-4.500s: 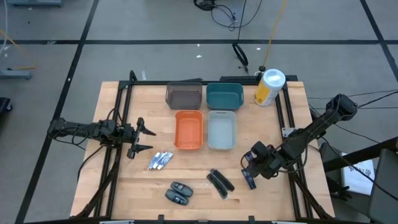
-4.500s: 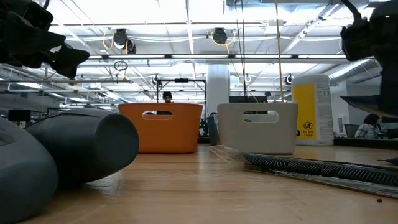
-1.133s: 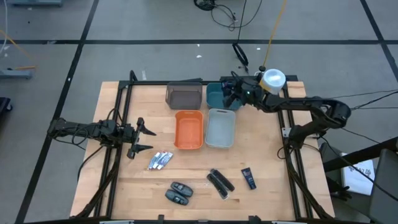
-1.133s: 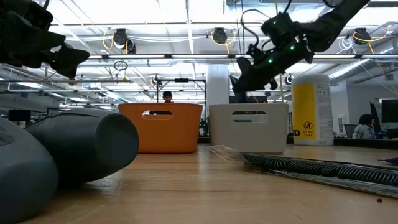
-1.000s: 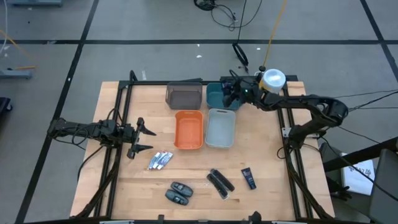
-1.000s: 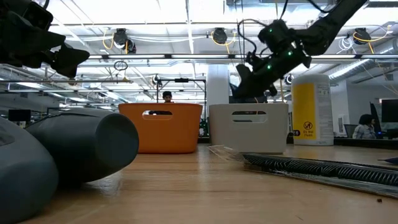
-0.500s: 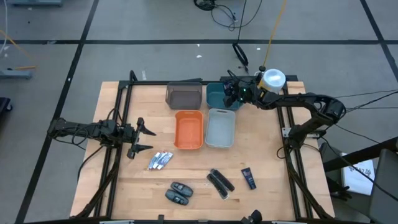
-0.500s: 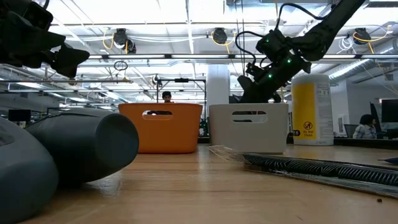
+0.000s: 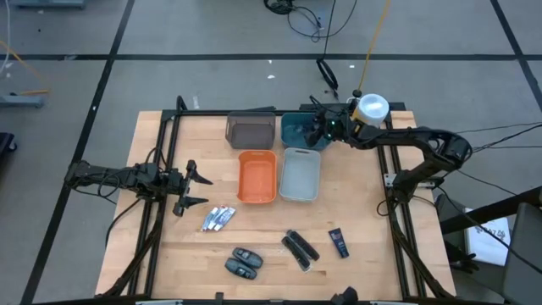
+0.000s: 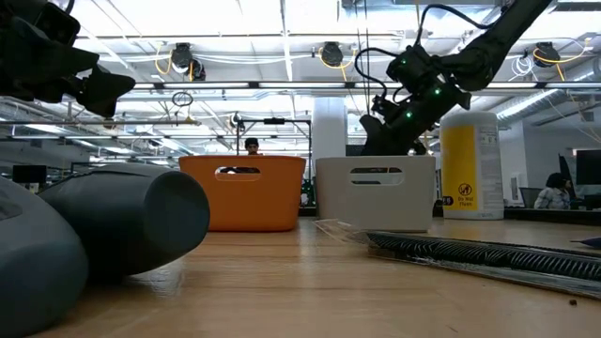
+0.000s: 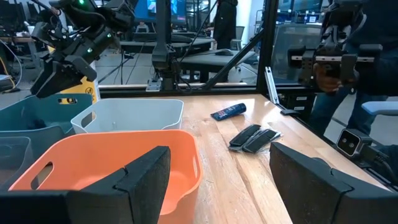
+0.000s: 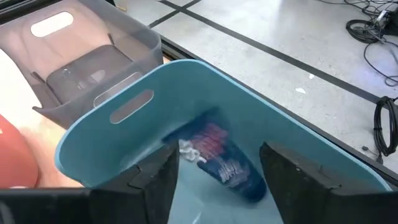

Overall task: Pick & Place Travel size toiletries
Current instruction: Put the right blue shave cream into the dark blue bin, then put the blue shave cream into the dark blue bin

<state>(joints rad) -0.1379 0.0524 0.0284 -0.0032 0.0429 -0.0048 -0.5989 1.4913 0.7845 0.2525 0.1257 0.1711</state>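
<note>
Four bins sit mid-table; we see the right gripper [image 9: 320, 129] over the teal bin [image 9: 293, 135], fingers spread wide and holding nothing. One blue tube [image 12: 225, 163] lies inside that bin. Left gripper [image 9: 191, 188] waits at the left edge, fingers apart, empty. On the bare front: black bars [image 9: 299, 248], grey ovals [image 9: 241, 263], white tubes [image 9: 218, 218], and the other blue tube [image 9: 339, 242].

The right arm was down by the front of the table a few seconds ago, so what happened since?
It carried one dark blue tube to the teal bin; the right claw is open above it, tube inside. The other blue tube, remaining toiletries and left claw stayed put.
</note>
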